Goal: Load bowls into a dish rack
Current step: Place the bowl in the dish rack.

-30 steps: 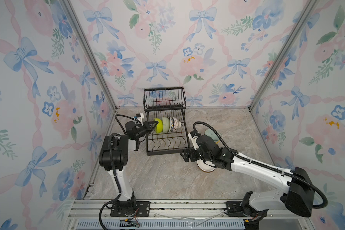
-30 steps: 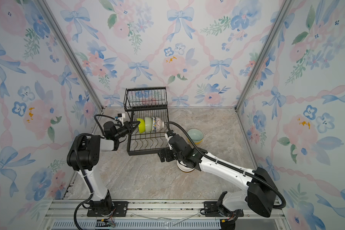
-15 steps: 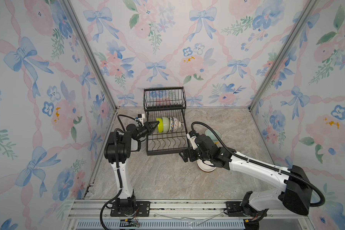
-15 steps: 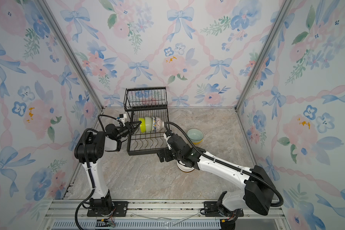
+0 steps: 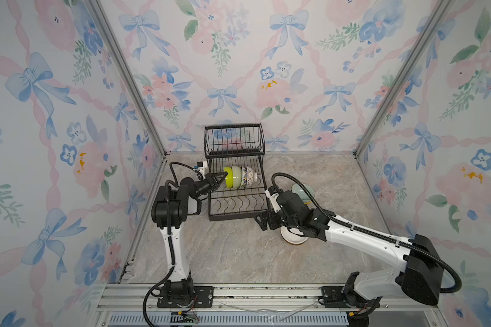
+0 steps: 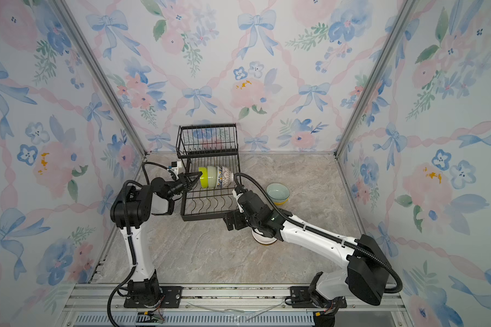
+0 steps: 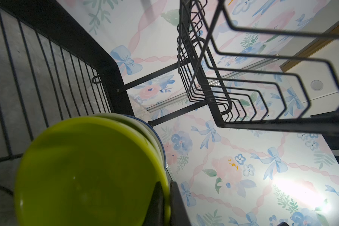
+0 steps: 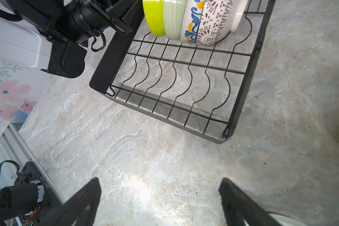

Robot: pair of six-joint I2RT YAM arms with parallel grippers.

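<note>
Left wrist view: left gripper (image 7: 165, 188) pinches the lime green bowl (image 7: 86, 172) by its rim. Bowl stands on edge in dish rack (image 7: 106, 58) lower tray, against pale green bowl (image 8: 173, 17). Right gripper (image 8: 160, 188) spread wide, empty, just off rack's front edge.

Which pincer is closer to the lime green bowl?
Left. The left pincer pinches the rim of the lime green bowl in the dish rack; the right pincer hangs open over the table, apart.

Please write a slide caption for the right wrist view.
Open right end effector over the table, facing four bowls standing in the dish rack.
</note>
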